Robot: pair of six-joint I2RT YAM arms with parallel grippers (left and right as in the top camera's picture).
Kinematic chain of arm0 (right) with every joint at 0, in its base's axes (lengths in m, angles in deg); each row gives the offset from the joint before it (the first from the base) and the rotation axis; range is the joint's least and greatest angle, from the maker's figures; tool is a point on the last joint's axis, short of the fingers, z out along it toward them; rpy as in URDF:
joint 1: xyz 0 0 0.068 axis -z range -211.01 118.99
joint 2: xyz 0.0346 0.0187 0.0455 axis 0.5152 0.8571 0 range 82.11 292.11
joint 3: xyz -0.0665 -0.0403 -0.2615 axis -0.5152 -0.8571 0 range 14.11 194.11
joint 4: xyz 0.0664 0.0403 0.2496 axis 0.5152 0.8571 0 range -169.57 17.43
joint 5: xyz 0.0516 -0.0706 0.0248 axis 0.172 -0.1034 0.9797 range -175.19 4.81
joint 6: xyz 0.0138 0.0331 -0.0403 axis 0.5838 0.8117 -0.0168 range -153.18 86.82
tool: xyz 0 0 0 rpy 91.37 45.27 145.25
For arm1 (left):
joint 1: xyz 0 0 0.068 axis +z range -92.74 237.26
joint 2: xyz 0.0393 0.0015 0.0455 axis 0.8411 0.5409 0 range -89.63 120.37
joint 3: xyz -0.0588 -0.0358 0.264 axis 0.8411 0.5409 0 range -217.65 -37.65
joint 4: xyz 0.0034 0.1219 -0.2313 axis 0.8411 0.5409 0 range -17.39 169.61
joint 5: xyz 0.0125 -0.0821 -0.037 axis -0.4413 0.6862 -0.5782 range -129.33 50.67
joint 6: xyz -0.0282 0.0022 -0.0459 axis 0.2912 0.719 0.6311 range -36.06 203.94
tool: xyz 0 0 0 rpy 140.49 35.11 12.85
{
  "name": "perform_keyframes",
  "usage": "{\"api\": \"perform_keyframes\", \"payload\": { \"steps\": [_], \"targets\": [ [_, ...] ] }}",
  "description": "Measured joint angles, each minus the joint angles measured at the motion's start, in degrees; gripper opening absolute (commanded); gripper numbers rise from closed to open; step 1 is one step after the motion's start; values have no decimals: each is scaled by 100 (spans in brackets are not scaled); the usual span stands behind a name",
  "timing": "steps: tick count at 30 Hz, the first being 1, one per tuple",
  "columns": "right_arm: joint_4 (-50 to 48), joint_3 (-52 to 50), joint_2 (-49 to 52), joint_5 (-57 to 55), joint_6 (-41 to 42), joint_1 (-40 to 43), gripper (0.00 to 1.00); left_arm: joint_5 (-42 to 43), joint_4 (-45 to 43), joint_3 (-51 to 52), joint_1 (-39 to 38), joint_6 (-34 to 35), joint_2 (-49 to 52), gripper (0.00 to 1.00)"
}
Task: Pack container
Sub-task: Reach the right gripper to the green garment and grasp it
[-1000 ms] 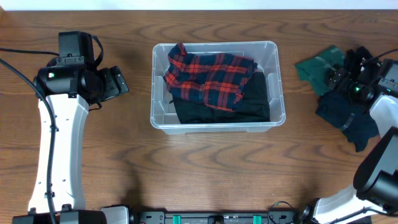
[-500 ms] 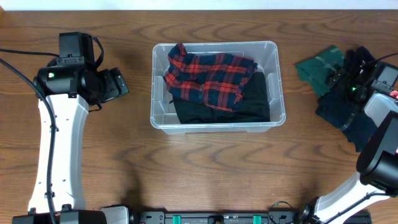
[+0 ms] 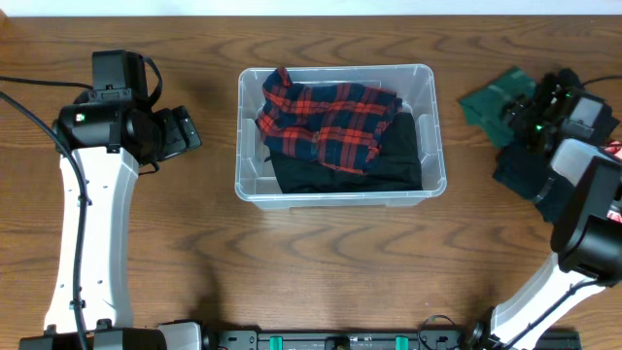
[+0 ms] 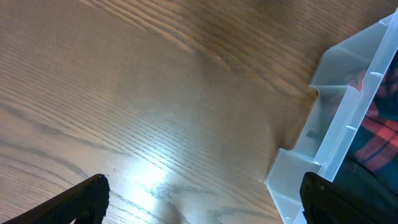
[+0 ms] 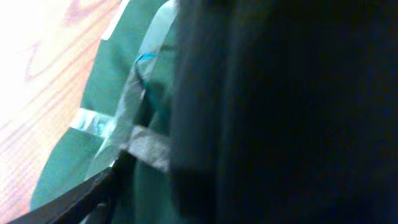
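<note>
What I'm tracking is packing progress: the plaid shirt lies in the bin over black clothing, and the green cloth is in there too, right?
Not quite. The overhead view shows the green cloth outside the bin, on the table to its right, by the right gripper. The plaid shirt does lie in the bin over black clothing.

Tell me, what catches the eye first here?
A red-and-blue plaid shirt lies crumpled over black cloth inside the clear plastic rectangular bin in the middle of the wooden table. At the far right, the right gripper sits in a heap of dark green and navy clothes.
</note>
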Motion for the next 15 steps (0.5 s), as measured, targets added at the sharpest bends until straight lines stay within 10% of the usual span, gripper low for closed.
{"api": "perform_keyframes", "payload": {
  "steps": [9, 15],
  "targets": [
    [-79, 33, 109, -57, 184, -372, 5, 0, 4, 0, 0, 2, 0, 98],
    [-57, 52, 107, 15, 227, -369, 1, 0, 4, 0, 0, 2, 0, 98]
  ]
}}
